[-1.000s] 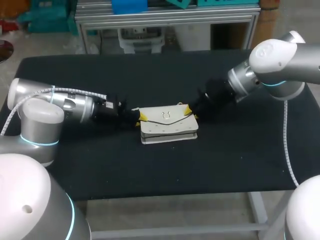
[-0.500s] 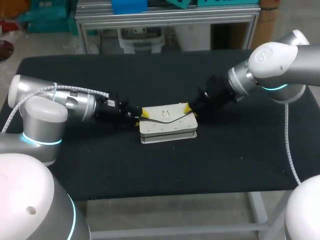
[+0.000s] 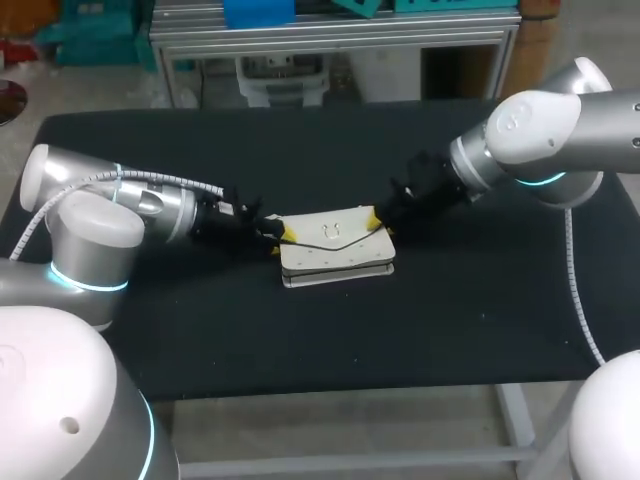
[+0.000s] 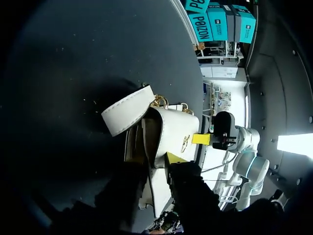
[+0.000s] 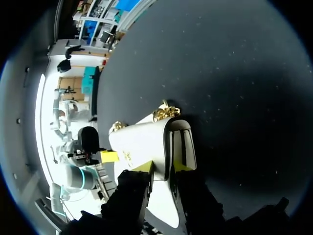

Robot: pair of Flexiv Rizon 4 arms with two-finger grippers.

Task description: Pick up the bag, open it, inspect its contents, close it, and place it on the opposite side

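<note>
Dead centre of the black table you've got the white bag. It lies flat, flap face up, with its long axis running 9 to 3 in the head view. A gold clasp sits mid-flap. The bag looks to be resting on the tabletop.

Left arm comes in from 9 o'clock, low over the table. Left gripper is at the bag's 9 o'clock end, touching it. In the left wrist view, the bag's end is directly ahead of that gripper. A white strap sticks out past it over the table, with gold rings where strap meets bag. Grip state on this side: clamped on the bag.

Right arm comes in from 3 o'clock and angles down toward 8. Right gripper is on the bag's 2 o'clock corner. In the right wrist view, both of its fingers press a white panel edge of the bag from opposite sides, so that one is clamped on the bag. Seen end-on there, a dark gap shows between the flap and the bag's body.

The two grippers sit at opposite ends of the bag, well apart from each other.
</note>
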